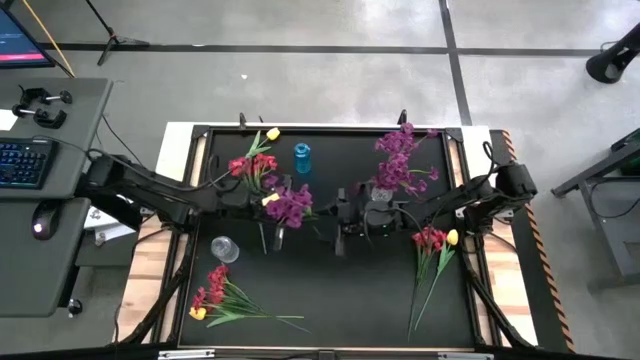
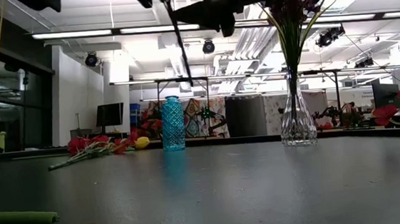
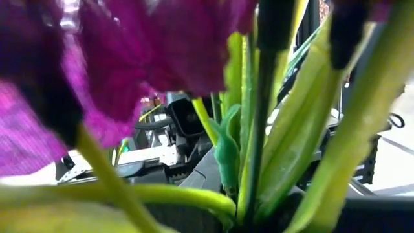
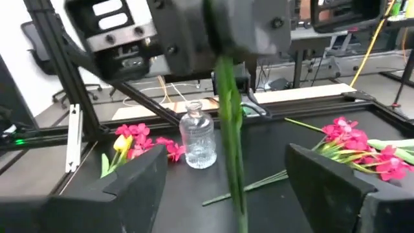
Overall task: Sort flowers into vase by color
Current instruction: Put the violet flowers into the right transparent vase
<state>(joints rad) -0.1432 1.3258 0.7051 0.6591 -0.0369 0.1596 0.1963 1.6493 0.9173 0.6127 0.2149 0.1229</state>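
My left gripper (image 1: 272,206) is shut on a purple flower (image 1: 291,205) above the table's middle. Its green stem (image 4: 230,149) hangs down between the open fingers of my right gripper (image 4: 236,188), which touch nothing. A clear vase (image 2: 298,122) at the far right holds purple flowers (image 1: 401,155). Also standing on the table are a blue vase (image 1: 302,157) and a clear glass vase (image 1: 225,248). Red and yellow flowers lie flat at the far left (image 1: 251,163), near left (image 1: 215,294) and right (image 1: 433,243). My left gripper holds the purple flower by its green stems (image 3: 257,169), just below the blooms; the blooms hide the fingers themselves. The gripper reaches in level from the table's left. The stem (image 2: 178,38) hangs below it, clear of the table.
A green stem of the near left flowers lies near the front edge. A desk with a keyboard (image 1: 25,162) and mouse stands left of the table. The middle of the black mat (image 1: 340,300) toward the near edge is bare.
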